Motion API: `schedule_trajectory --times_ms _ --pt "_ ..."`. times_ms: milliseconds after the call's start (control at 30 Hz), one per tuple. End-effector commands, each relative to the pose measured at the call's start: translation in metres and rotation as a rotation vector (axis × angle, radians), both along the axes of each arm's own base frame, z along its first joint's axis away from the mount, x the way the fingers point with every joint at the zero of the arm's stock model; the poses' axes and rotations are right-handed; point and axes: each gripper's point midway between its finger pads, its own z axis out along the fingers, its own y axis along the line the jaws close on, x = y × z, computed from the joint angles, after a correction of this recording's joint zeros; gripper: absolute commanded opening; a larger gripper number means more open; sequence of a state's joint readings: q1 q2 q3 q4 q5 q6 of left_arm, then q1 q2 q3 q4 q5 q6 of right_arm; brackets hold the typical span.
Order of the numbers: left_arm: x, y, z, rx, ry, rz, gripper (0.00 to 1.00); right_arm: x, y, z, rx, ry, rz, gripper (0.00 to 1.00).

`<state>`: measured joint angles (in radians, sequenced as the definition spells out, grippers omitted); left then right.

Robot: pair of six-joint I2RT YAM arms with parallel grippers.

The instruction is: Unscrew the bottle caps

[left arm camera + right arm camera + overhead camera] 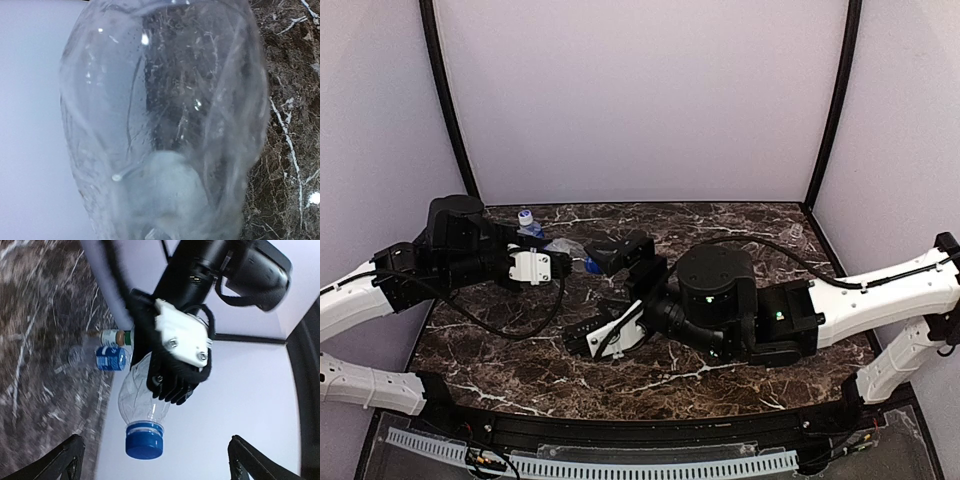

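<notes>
Spread wide on the right tool [156, 440], nothing between the jaws. Faces a blue cap [144, 441] that looks fully seated on its neck, so not yet unscrewed. Belongs to a clear bottle [142, 392], pinched around the body by the left tool [170, 382], pressed in on the plastic. Holds it sideways, apparently off the surface [740, 370], cap end towards the right arm. Shows nothing in the left wrist view but that bottle's wall, close and blurred, and the surface and a pale wall around it.

Further out, near the back left of the surface: a blue-labelled bottle [111, 358], a short bottle [111, 336] just beside it, and a hint of another clear one. From above, only a second blue cap [525, 217] to be made out there, on its bottle. Cannot tell whether the others carry caps. No loose cap seen for certain, only a pale speck [795, 230] near the back right corner, too small to name. Judged from this, little done: the held cap left to do, and probably the rest.

Reaches in from the left with the left arm, wrist about level, bottle crosswise over the surface. Folds in from the right with the right arm, forearm across the middle, wrist turned so the jaws open across the bottle's axis, just short of the cap. Calls next, most likely, for closing on the cap and twisting.
</notes>
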<state>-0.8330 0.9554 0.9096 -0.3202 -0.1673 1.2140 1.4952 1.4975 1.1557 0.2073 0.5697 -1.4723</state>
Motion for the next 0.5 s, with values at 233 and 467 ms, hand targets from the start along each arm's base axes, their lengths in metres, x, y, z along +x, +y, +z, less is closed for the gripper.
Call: schedule_trajectory --times_ms 233,467 --pt "0.039 0.007 0.054 -0.074 -0.329 0.15 0.22 0.077 -0.017 0.076 0.97 1.772 -0.12 0.84" --pt "0.042 0.007 0.054 -0.046 -0.347 0.153 0.23 0.079 0.001 0.057 0.948 1.975 -0.152 0.84"
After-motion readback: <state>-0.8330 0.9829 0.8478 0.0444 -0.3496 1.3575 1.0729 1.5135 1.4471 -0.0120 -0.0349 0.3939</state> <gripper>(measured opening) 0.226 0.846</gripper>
